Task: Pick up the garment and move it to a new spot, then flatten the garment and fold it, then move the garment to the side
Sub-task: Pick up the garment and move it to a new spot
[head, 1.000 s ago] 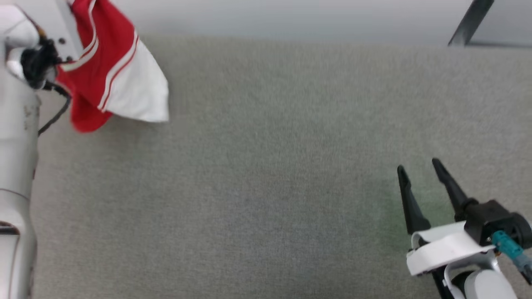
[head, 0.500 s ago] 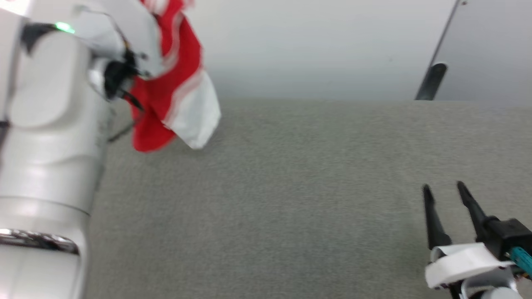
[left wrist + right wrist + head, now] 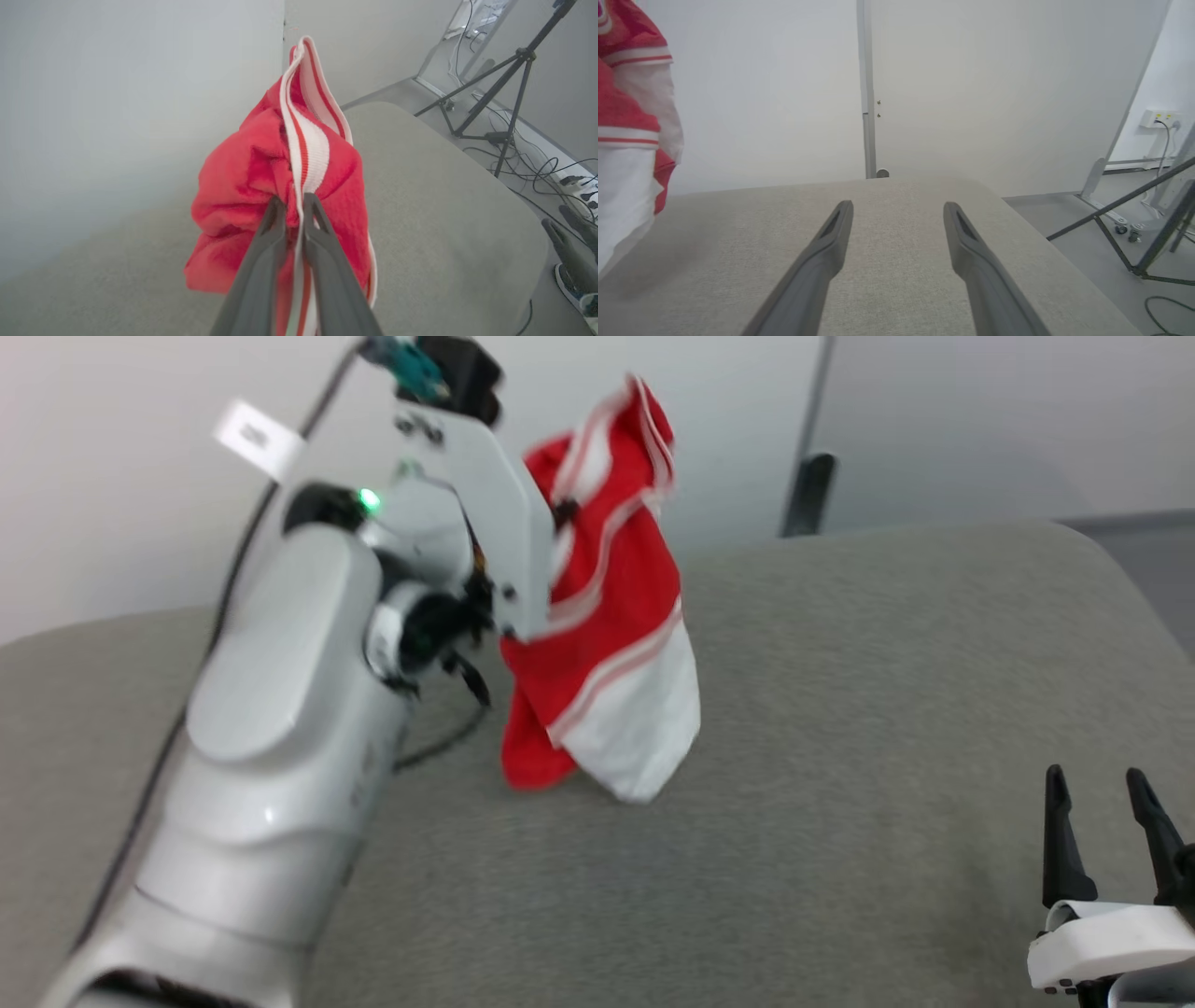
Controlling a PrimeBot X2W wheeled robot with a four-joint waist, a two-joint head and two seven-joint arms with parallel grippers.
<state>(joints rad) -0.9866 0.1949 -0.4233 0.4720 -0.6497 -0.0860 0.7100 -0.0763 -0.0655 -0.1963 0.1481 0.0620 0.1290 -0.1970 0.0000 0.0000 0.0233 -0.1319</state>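
Though blurred in head view, left gripper [image 3: 294, 200] clamps garment [image 3: 233, 182], likely trim.

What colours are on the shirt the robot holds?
The shirt is red with white and striped trim, clearest in the left wrist view.

Head view is blurred overall. From the head, the left gripper [image 3: 295, 205] tips sit behind the white wrist plate [image 3: 495, 513] and the garment [image 3: 607, 644], so the pinch point is hidden there. The cloth is bunched, its front folded inward. Can't tell whether the low hem touches the grey table [image 3: 840, 709]. Bottom-right edge cuts off the right gripper [image 3: 1094, 779] body. Right wrist view crops the garment at its left edge.
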